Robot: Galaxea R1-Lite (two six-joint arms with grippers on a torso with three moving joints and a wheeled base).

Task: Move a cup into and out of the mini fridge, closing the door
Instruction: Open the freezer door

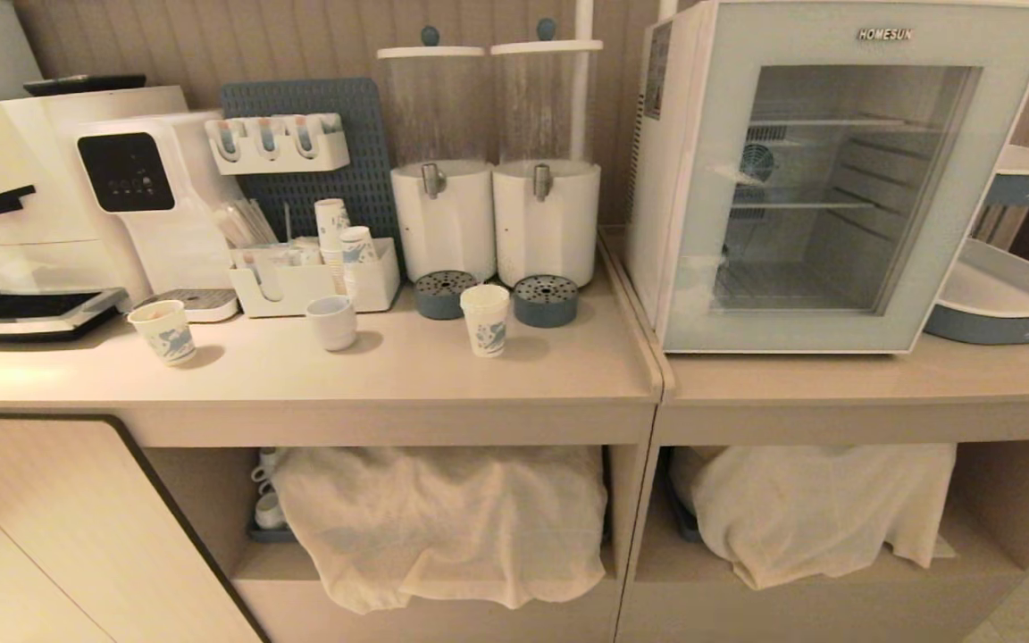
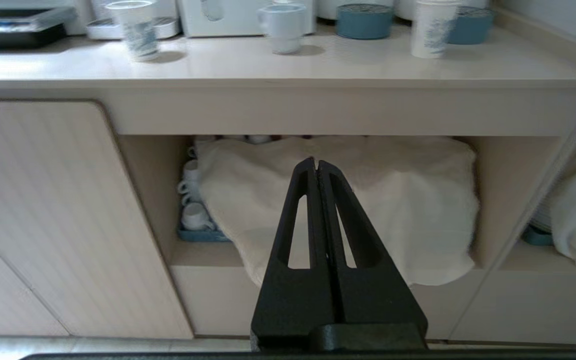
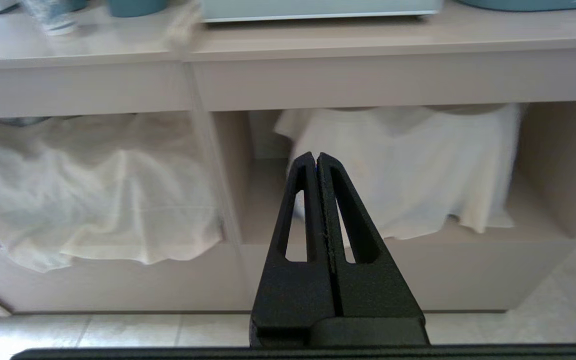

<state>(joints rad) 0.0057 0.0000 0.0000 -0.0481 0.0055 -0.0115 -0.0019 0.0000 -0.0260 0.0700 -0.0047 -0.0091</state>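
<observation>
Nothing of the task appears to be started. The cup (image 1: 485, 319) is seen upright on the counter (image 1: 300, 375), in front of the two drink dispensers and well left of the mini fridge (image 1: 827, 170), whose door (image 1: 836, 330) is shut — no cup is visible inside. The left gripper (image 2: 316, 162) and right gripper (image 3: 316, 157) are held low before the shelves, fingers pressed together, empty. Opening, placing, retrieving and closing all remain.

Wall: I see a ribbed beige panel wall (image 1: 300, 40) behind everything.
Surface: a pale beige surface (image 1: 407, 371) in two sections, meeting at a seam.
Shelves: open shelves below hold white cloths (image 1: 443, 522).
Cabinet: a ribbed cabinet door (image 1: 59, 536) at lower left.
Floor: pale floor tiles (image 3: 558, 300).
Light: warm, brightest at left.
</observation>
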